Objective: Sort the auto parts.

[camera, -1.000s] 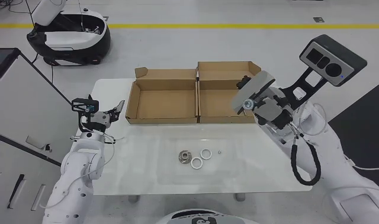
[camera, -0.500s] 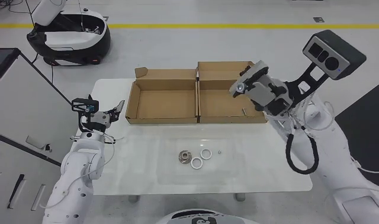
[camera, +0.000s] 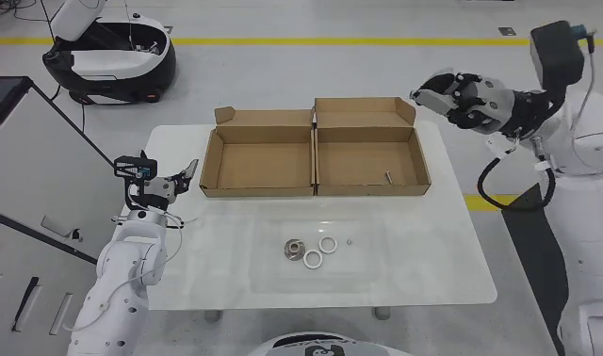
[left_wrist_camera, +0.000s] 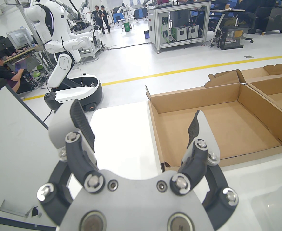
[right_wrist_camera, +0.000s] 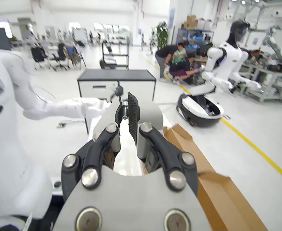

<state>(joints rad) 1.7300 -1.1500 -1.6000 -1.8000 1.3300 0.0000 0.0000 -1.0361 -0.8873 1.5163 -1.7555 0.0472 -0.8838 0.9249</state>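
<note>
White bench [camera: 424, 252] on a pale shop floor. Yellow floor line [camera: 283, 41] runs beyond the right box [camera: 363, 158], and a second robot on a wheeled base [camera: 113, 59] is parked far off to the box's left.

Top view: the right arm [camera: 509, 111] has swung away. A second ago its jaws hung over the right box; now they sit raised, past its far right corner. A small pin [camera: 387, 177] lies inside the right box, near its right wall. The left box [camera: 256, 158] stands flush against the right box. Unsorted, on the bench in front of the right box: metal hub [camera: 293, 250], white ring [camera: 311, 258], second white ring [camera: 328, 245], tiny bit [camera: 350, 242]. Reads as one visit to the box finished, with most parts left to sort.

Left wrist view: the left arm's jaws are spread wide with nothing between them, hovering over the bench beside the left box, well apart from the right box.

Right wrist view: jaws nearly closed. A small threaded piece [right_wrist_camera: 124, 111] looks pinched between the pads, so that part may not be delivered yet.
</note>
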